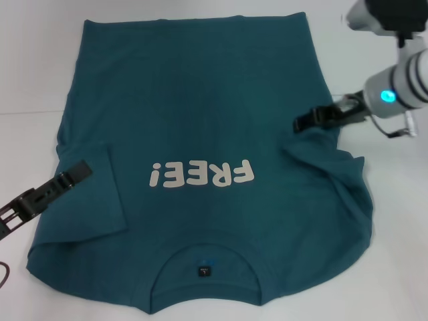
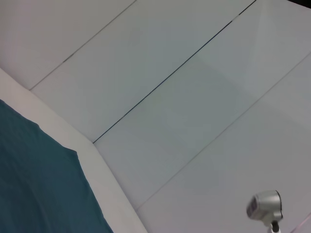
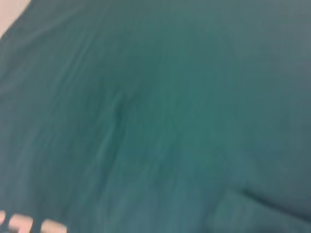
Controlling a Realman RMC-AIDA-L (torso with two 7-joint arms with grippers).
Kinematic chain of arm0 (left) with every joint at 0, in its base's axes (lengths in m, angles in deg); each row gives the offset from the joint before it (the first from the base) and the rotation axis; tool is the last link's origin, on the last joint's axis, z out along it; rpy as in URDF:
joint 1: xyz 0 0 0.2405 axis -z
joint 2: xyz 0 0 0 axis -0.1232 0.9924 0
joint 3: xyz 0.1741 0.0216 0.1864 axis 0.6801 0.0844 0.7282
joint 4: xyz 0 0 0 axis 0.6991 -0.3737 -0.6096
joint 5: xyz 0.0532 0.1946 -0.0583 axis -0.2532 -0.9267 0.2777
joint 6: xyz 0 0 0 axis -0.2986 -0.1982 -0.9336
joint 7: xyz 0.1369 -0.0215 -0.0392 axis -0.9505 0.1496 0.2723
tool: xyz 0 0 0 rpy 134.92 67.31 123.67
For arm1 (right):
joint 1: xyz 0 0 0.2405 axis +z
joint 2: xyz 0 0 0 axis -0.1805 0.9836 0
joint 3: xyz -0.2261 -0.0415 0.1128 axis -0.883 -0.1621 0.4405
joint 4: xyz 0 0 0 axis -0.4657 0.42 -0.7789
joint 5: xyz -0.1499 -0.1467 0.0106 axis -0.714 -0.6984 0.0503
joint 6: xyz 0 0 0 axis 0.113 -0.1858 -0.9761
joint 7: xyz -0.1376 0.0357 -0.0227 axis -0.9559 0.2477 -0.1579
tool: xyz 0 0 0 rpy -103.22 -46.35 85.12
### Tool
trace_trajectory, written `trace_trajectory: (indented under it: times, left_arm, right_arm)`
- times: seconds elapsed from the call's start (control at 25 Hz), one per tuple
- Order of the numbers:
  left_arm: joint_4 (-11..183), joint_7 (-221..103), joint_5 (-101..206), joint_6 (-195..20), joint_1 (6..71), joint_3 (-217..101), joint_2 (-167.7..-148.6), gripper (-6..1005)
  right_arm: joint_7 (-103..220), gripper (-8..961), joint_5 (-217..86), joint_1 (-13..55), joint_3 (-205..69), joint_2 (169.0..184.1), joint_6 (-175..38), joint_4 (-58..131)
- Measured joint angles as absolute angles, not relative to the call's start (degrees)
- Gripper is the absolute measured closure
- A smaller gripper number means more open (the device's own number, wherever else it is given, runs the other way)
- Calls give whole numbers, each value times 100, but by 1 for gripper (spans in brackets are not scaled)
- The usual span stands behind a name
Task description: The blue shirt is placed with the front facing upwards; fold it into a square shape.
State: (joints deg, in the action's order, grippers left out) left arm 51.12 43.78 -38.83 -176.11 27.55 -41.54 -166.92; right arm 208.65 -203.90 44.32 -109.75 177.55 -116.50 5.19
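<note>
The blue shirt lies front up on the white table, collar nearest me and hem at the far side. Its white "FREE!" lettering reads upside down, and a small dark neck label shows inside the collar. The sleeve on the left is folded inward over the body. The sleeve on the right lies bunched inward and rumpled. My left gripper hovers at the folded sleeve's upper edge. My right gripper is at the shirt's right side edge, above wrinkled cloth. The right wrist view holds mostly the shirt cloth.
White table borders the shirt on both sides and at the far end. The left wrist view shows a corner of the shirt, a strip of table edge, pale wall panels and a silver fitting. A dark cable lies at the near left.
</note>
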Motion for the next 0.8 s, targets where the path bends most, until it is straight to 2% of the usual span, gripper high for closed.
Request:
trace_trajectory:
  times: [0.16,0.28,0.48,0.8]
  left_arm:
    - [5112,4377,-3883,-17610,2755,-4155,-16692,201]
    - [5112,4377,-3883,-17608,2755,-4156,-16692,201]
    - [5124,4378,-3884,-17608,2774,-4154,-16692,202]
    - [5190,4369,-3884,-17600,2797,-4154,-16692,201]
  right_arm:
    - [20973,213,-20364,3992,-10919,17588,-12648,-105]
    - [21100,95,-20324,3547,-10840,17525,-13143,-654]
    - [21082,77,-20277,3113,-10513,17537,-13508,-1083]
    - [20978,59,-20040,2998,-10383,17597,-12991,-634]
